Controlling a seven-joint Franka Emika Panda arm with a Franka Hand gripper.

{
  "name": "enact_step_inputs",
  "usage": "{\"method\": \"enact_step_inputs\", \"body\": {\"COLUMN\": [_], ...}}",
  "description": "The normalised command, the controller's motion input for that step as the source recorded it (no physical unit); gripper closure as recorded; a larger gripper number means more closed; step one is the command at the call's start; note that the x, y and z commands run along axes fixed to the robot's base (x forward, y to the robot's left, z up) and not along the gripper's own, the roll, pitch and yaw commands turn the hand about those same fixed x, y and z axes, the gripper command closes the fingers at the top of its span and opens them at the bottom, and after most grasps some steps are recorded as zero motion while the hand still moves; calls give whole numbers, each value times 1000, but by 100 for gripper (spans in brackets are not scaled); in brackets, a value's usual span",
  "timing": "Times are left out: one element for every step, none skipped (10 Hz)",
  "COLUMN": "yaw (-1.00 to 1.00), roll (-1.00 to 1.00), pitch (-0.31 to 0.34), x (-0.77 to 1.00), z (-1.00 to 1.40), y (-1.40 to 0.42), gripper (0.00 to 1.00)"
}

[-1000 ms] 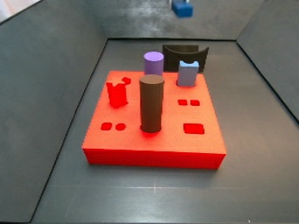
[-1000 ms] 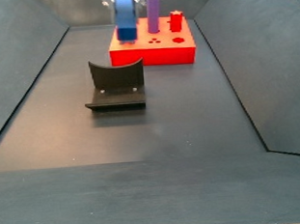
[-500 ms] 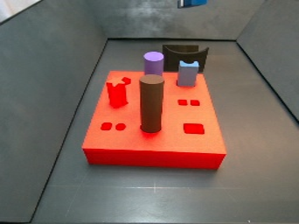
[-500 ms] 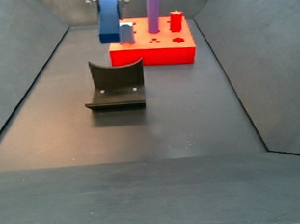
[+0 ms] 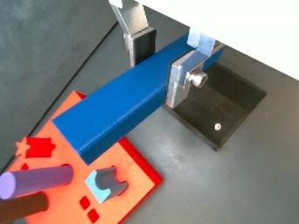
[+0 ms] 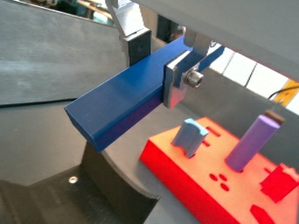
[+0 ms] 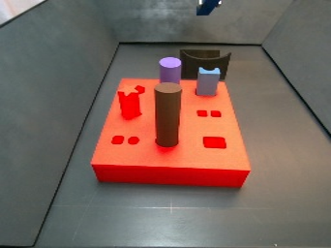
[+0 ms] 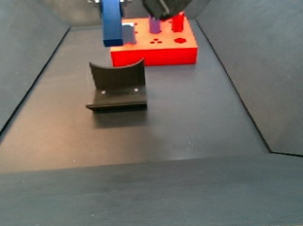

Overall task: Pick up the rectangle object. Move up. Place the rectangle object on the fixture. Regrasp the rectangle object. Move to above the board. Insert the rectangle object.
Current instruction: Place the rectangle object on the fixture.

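Note:
The rectangle object [image 5: 117, 105] is a long saturated-blue bar, and my gripper [image 5: 163, 59] is shut on it near one end. Both wrist views show the silver fingers [image 6: 181, 77] pressing its two sides. In a side view the bar [image 8: 111, 17] hangs upright in the air, between the fixture [image 8: 115, 86] and the board [image 8: 157, 54]. Only its lower tip [image 7: 207, 5] shows at the top edge of a side view. The black notched fixture [image 7: 203, 61] stands on the floor behind the red board [image 7: 168, 160].
On the board stand a tall brown cylinder [image 7: 168, 114], a purple cylinder [image 7: 169, 68], a pale blue peg [image 7: 207, 81] and a red piece [image 7: 130, 102]. Sloped grey walls close in the floor on both sides. A dark part of the arm [image 8: 166, 1] hangs over the board.
The bar has risen and shifted from over the board toward the fixture, then held nearly still. A dark part of the arm has come into a side view.

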Motion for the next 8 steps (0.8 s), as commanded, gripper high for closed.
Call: {"method": "enact_step_inputs", "body": {"yaw": [-97, -72, -73, -113, -132, -147, -158, -162], "roll": [-253, -1000, -1000, -948, -732, -561, -443, -254], "pitch": [11, 149, 138, 159, 150, 117, 96, 55], "x": [70, 122, 122, 137, 148, 152, 153, 164], "z": [-8, -1000, -1000, -1000, -1000, -1000, -1000, -1000], "y": [31, 128, 133, 137, 132, 137, 139, 128], "gripper": [100, 100, 100, 100, 100, 100, 100, 100]}}
